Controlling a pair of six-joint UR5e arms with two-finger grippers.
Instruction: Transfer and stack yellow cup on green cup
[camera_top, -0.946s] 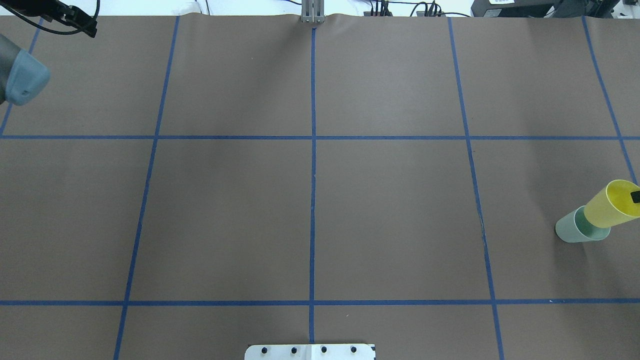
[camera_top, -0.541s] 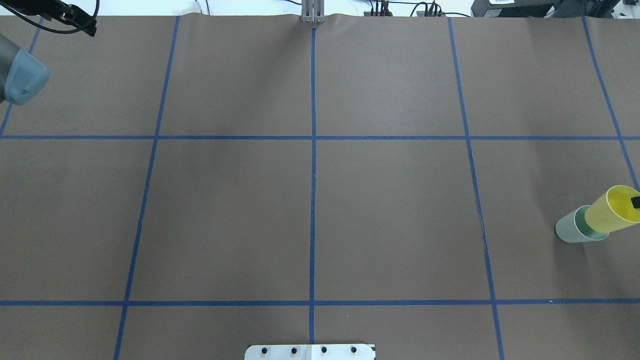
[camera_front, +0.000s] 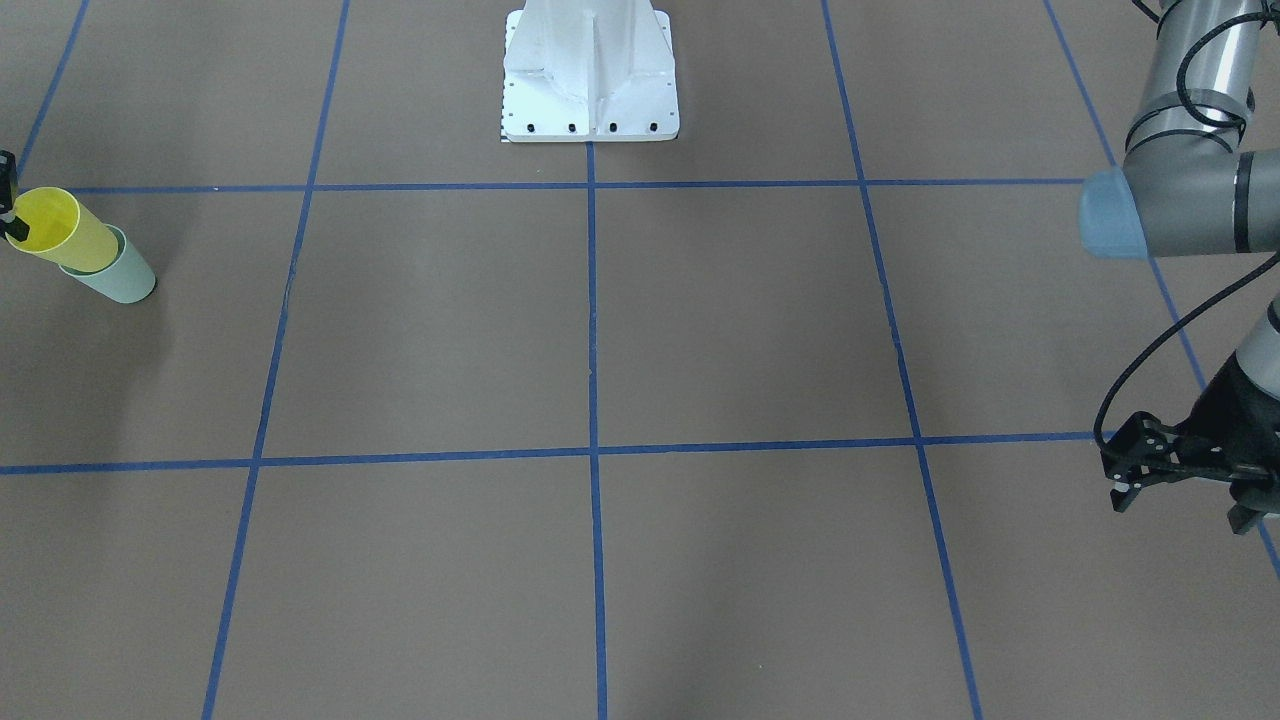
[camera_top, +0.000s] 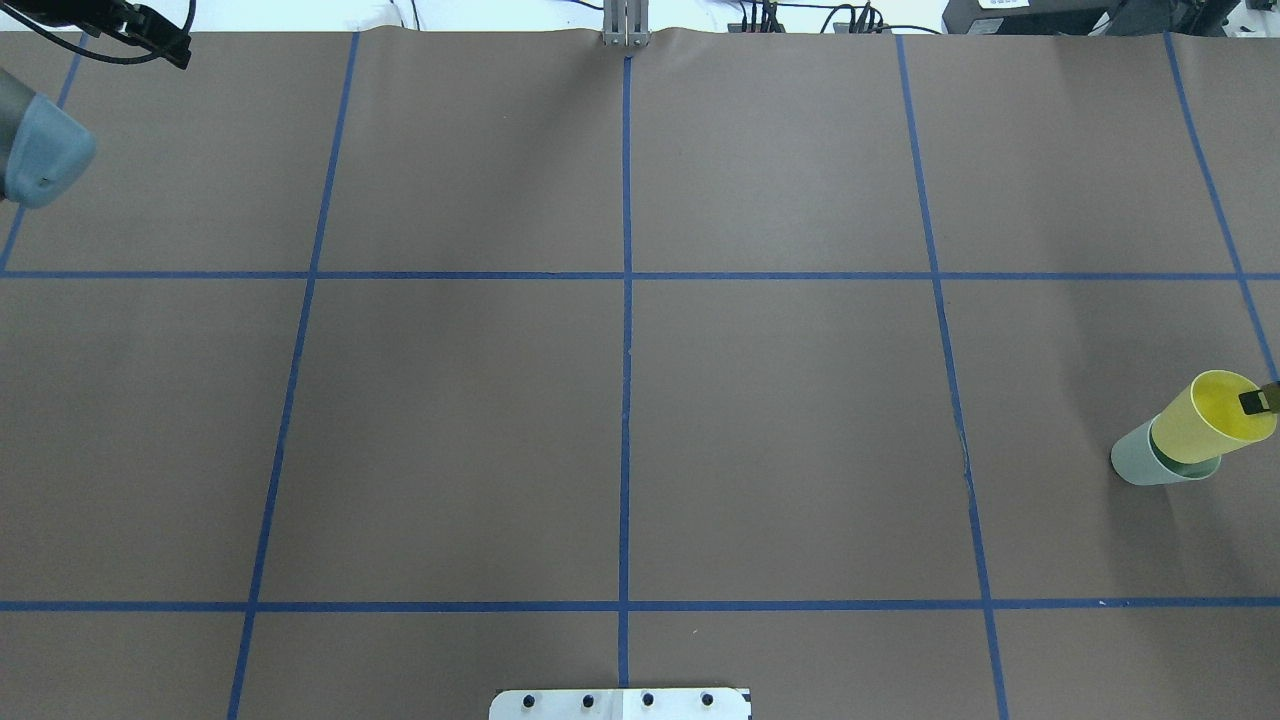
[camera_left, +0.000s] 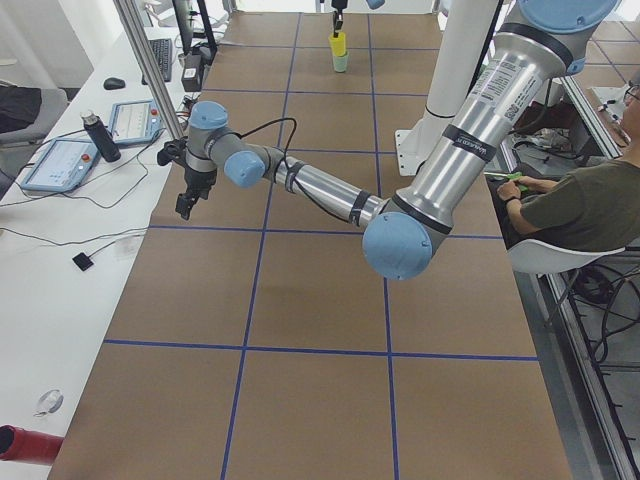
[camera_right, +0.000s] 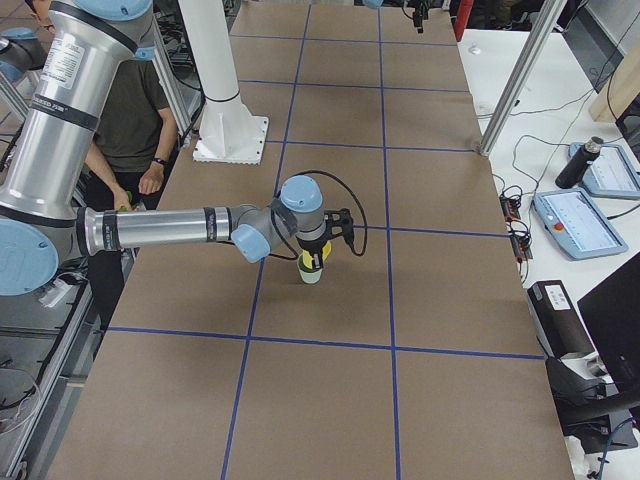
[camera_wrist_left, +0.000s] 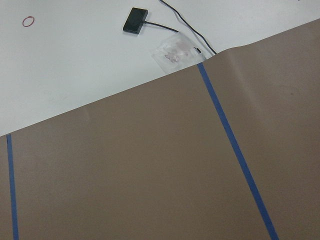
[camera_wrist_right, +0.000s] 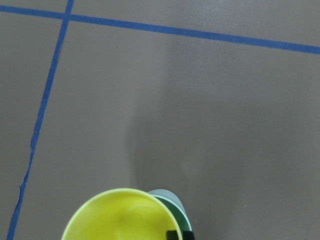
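Note:
The yellow cup (camera_top: 1205, 420) sits tilted with its base inside the green cup (camera_top: 1132, 464), which stands at the table's far right. Both also show in the front view, the yellow cup (camera_front: 58, 232) above the green cup (camera_front: 122, 281). My right gripper (camera_top: 1262, 401) is shut on the yellow cup's rim, with one finger (camera_wrist_right: 174, 234) inside the cup (camera_wrist_right: 117, 216). The green cup's rim (camera_wrist_right: 172, 204) peeks out behind the yellow one. My left gripper (camera_front: 1180, 490) hangs open and empty over the table's far left corner.
The white robot base plate (camera_front: 590, 70) stands at the near middle edge. A side table with a black device (camera_wrist_left: 135, 20) and cables lies past the left gripper. An operator (camera_left: 580, 200) sits beside the robot.
The yellow cup has sunk deeper into the green cup and stands more upright. The left arm has hardly moved.

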